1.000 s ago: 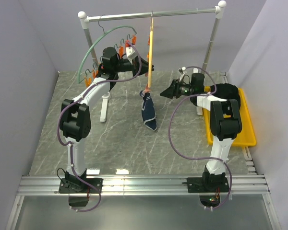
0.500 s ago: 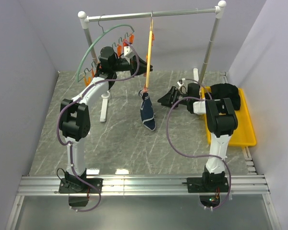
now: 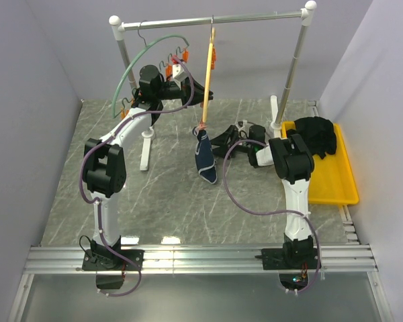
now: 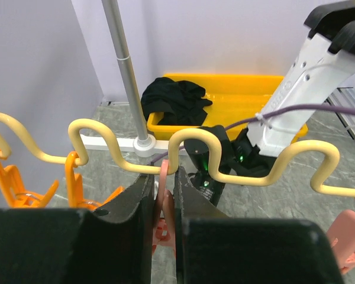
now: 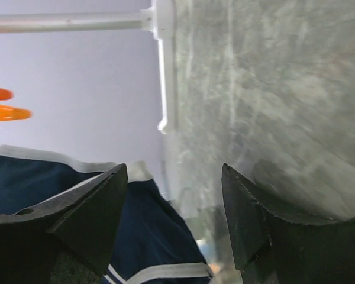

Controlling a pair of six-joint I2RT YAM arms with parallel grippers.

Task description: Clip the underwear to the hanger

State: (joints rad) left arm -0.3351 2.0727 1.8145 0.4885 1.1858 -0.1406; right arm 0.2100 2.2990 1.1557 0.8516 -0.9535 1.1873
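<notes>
Currently the left gripper [image 4: 164, 198] is pinched tight on one pale orange clip [image 4: 163, 177] hanging under the wavy rail of the hanger [image 4: 192, 137]; in the left wrist view both fingers [image 4: 130, 207] are pressed against the clip's sides just below the rail. More orange clips [image 4: 12, 183] hang further along the same rail to the left. From above, the hanger [image 3: 208, 74] hangs from the rack rod [image 3: 255, 17] and shows edge-on, with the left gripper [image 3: 198, 90] at about mid-height on it. The underwear [image 3: 205, 157] hangs from the hanger's lower end, gathered at one top corner and draped down in a narrow fold; can't tell if its bottom touches the table [image 3: 154, 194]. The right gripper [image 3: 220, 141] is low, just beside the underwear on its right and pointing at it. Its fingers [image 5: 89, 213] are spread wide with nothing between them. In the right wrist view the underwear [image 5: 154, 236] shows navy with white trim, partly behind the left-hand finger and apart from both. A green hanger [image 3: 131, 67] hangs at the left end of the rod. A yellow tray [image 3: 342, 191] sits at the right table edge with black clothing [image 3: 314, 134] at its far end.
</notes>
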